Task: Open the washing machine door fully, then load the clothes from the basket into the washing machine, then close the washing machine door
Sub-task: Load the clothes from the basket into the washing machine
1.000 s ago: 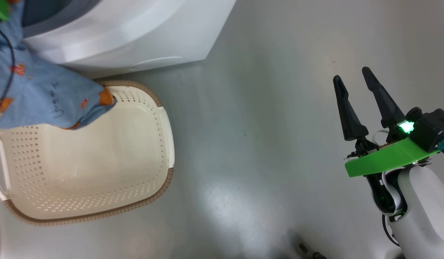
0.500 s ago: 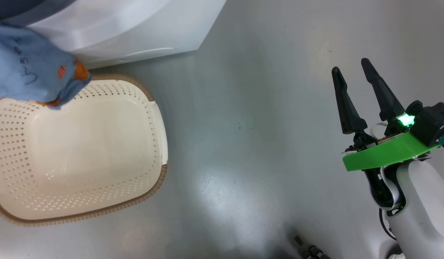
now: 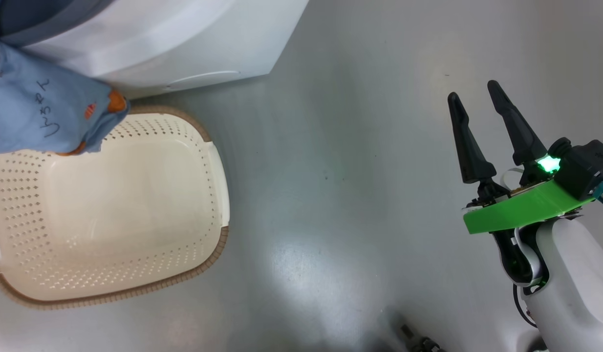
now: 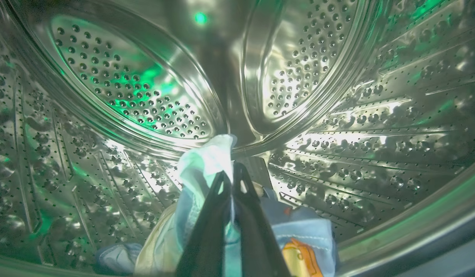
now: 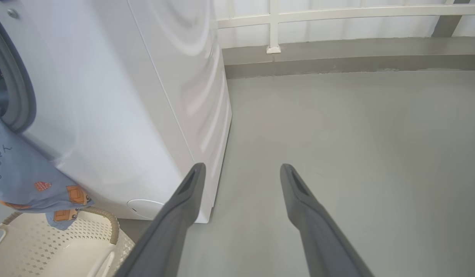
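The left gripper (image 4: 231, 173) is deep inside the steel drum (image 4: 126, 96), fingers pointing at its back wall; its jaws are clenched tight on a pale fold of the clothes (image 4: 206, 157), which bunches up above the fingertips and falls away below them, with cream cloth to one side and blue with an orange print to the other.

In the head view the light blue garment (image 3: 37, 117) trails out of the washing machine (image 3: 184, 39); its long axis runs from the grey gasket (image 5: 14, 96) down the white front, and its orange-printed corner points right, lying over the far rim of the basket (image 3: 218, 249).

The basket sits on the floor (image 3: 355, 195) just in front of the machine, upright and mouth up; its long axis runs left to right in the head view, roughly along the machine's front, a white handle at each short end.

The right gripper (image 3: 472, 90) hangs over bare floor, well apart from the basket; its jaws are released and spread wide, holding nothing; the fingers point up the head view, leaning slightly left.
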